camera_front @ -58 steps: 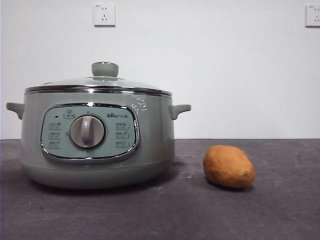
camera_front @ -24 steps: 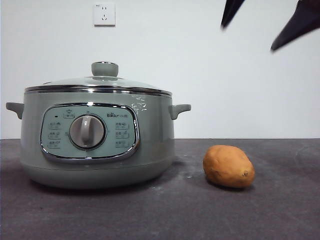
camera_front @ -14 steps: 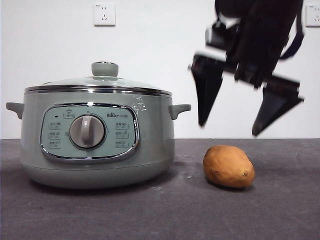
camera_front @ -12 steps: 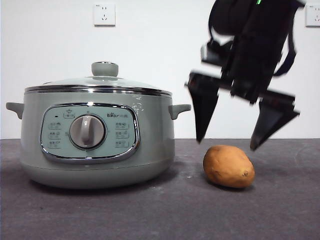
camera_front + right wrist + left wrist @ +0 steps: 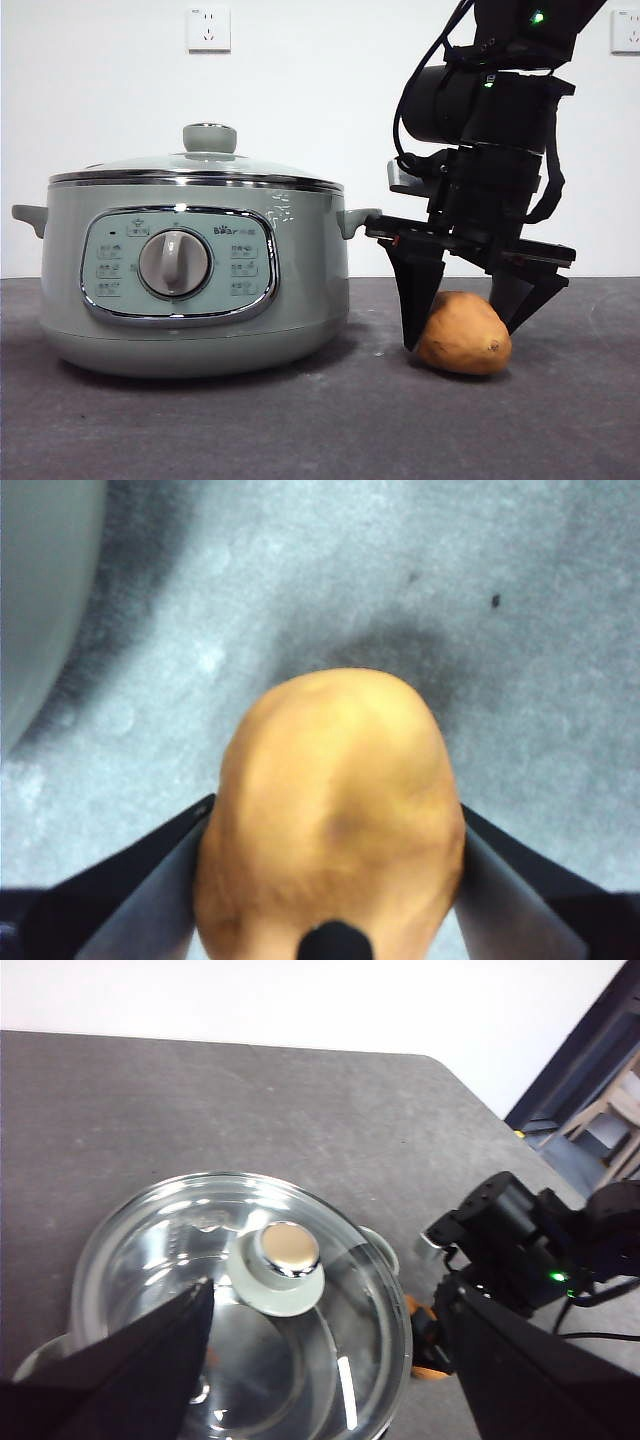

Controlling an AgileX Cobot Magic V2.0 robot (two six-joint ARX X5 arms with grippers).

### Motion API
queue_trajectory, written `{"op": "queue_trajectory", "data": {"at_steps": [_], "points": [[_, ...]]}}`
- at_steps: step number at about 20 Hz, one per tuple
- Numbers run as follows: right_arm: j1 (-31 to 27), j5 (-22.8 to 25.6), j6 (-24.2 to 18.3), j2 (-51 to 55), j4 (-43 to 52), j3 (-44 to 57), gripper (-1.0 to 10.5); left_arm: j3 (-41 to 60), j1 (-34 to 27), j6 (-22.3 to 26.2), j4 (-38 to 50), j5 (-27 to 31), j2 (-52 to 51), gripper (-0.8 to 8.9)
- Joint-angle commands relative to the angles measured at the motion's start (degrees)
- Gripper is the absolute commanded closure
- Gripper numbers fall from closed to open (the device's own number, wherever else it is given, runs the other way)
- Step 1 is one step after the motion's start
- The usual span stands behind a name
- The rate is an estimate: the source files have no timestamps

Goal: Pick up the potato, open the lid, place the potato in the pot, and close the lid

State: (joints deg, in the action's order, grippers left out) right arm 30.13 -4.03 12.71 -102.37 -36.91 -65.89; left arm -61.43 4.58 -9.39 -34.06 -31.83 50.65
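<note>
**Orange-brown potato bracketed, grip not yet sealed**

Orange-brown and oval, the potato (image 5: 464,333) lies on the dark table (image 5: 300,420) between the 2 black jaws of the right gripper (image 5: 468,322), which stands low over it with 1 tip down each flank. In the right wrist view the potato (image 5: 330,820) fills the gap, and both jaws sit at or against its skin; they look spread about as wide as the potato, so I judge the squeeze to be only beginning.

To do this step well, the jaws should close evenly on the widest part, low enough that the rounded skin cannot slip upward, and the lift should wait until the hold is firm.

Just beside this gripper stands the pot (image 5: 195,280), its glass lid (image 5: 200,168) in place.

The left gripper (image 5: 330,1360) is held high and back from the pot, pointing toward the lid, jaws spread wide, holding nothing.
</note>
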Motion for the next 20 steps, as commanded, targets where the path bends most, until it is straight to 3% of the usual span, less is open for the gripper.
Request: {"op": "queue_trajectory", "data": {"at_steps": [1, 9, 12, 16, 20], "points": [[0.0, 0.1, 0.3, 2.0, -1.9, 0.0, 9.6, 0.1, 0.5, 1.1, 0.5, 0.8, 0.3, 4.36], [-0.1, 3.0, -0.8, 19.0, -10.9, 0.0, 9.6, -0.1, 9.2, 2.1, 3.7, 9.0, 10.6, 4.36], [-0.1, 3.1, -0.8, 23.7, -12.2, 0.0, 9.6, -2.6, 13.7, 3.5, 4.4, 14.7, 16.0, 4.37], [-0.1, 3.1, -0.8, 27.4, -13.0, 0.0, 9.6, -5.4, 18.4, 5.2, 6.6, 22.1, 22.7, 4.37], [-0.1, 3.1, -0.8, 28.2, -13.5, 0.0, 9.6, -5.4, 20.5, 6.2, 7.9, 23.8, 27.9, 4.37]]}}
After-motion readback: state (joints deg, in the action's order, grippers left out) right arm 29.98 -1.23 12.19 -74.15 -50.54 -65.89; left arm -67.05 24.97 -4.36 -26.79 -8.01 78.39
